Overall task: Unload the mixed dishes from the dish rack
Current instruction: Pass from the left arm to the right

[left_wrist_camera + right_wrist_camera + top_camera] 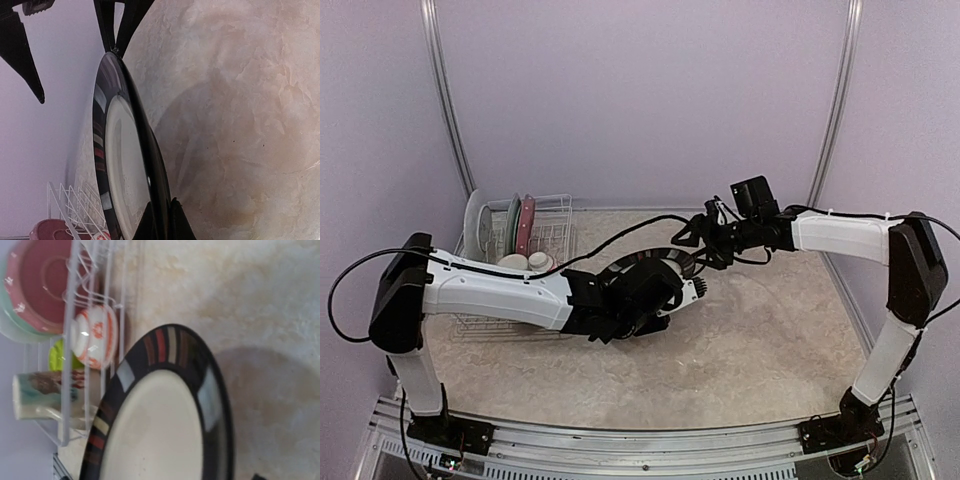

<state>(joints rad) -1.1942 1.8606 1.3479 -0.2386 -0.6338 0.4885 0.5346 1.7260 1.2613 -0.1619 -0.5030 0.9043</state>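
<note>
A black-rimmed plate (638, 262) is being held over the worktop (770, 340) beside the dish rack (555, 225), clamped in the left gripper (665, 290). The right gripper (705, 245) is being seen at its far rim; it is still open and closing.

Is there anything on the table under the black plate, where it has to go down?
Nothing visible. The black plate, gripped by the left gripper, is held over bare table, and the dish rack stands off to the side, apart from it.
</note>
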